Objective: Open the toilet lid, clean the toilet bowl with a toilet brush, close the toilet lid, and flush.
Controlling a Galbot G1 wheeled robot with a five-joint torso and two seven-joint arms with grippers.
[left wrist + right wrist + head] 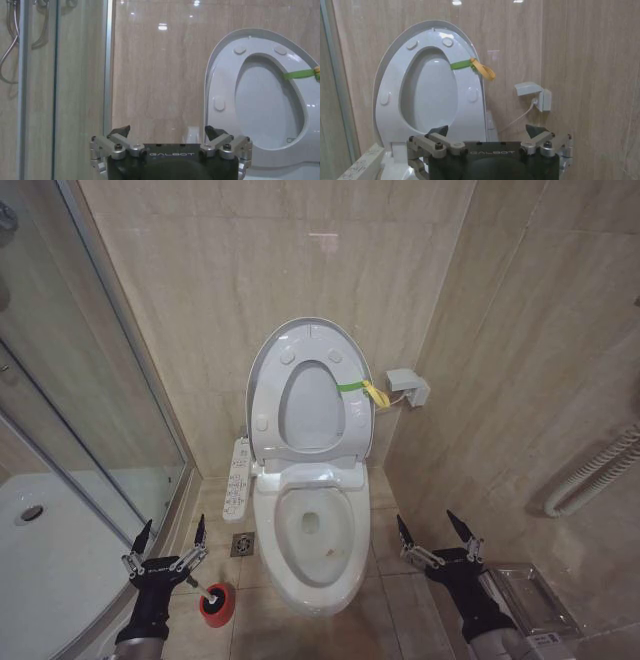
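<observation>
The toilet lid (pixel 300 333) stands raised against the back wall, and the white seat ring (pixel 268 395) is up against it. A yellow-green strap (pixel 362 389) is tied at its right side. Below, the toilet bowl (pixel 275 552) lies uncovered. The toilet brush (pixel 203 589) stands in a small red cup (pixel 216 605) on the floor left of the bowl. My left gripper (pixel 172 530) hangs open just above and left of the brush, holding nothing. My right gripper (pixel 428 525) is open and holds nothing, right of the bowl. The lid (pixel 270 108) rises beyond the left gripper (pixel 167 131), and the lid (pixel 432 90) shows beyond the right gripper (pixel 486 130).
A glass shower enclosure with a white tray (pixel 60 550) fills the left. A narrow button panel (pixel 237 478) hangs beside the toilet, above a floor drain (pixel 243 545). A wall box (pixel 408 387), a ribbed hose (pixel 590 470) and a clear-covered box are on the right.
</observation>
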